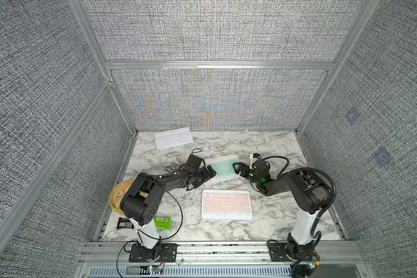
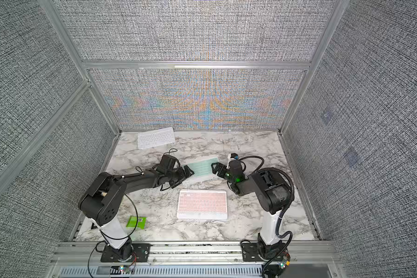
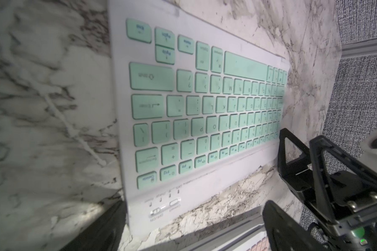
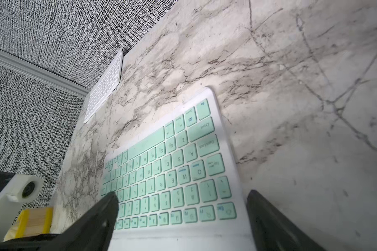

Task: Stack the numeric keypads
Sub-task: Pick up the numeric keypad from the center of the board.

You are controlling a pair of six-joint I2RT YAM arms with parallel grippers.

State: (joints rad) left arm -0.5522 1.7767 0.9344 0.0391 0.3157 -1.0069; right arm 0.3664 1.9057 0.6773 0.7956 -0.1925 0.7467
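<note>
At worktop (image 1: 263,149) centre | green keypad (image 1: 223,168) is flanked by left hand (image 1: 210,174) and right hand (image 1: 236,168), both wide open, empty | grip judged needed next.

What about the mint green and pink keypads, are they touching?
Apart. In both top views a strip of marble table separates the mint green keypad from the pink keypad.

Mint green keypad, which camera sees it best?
The left wrist view: the mint green keypad fills the picture, with nearly every key showing. The right wrist view shows it partly covered and cut off. Both top views show it small and far away.
</note>
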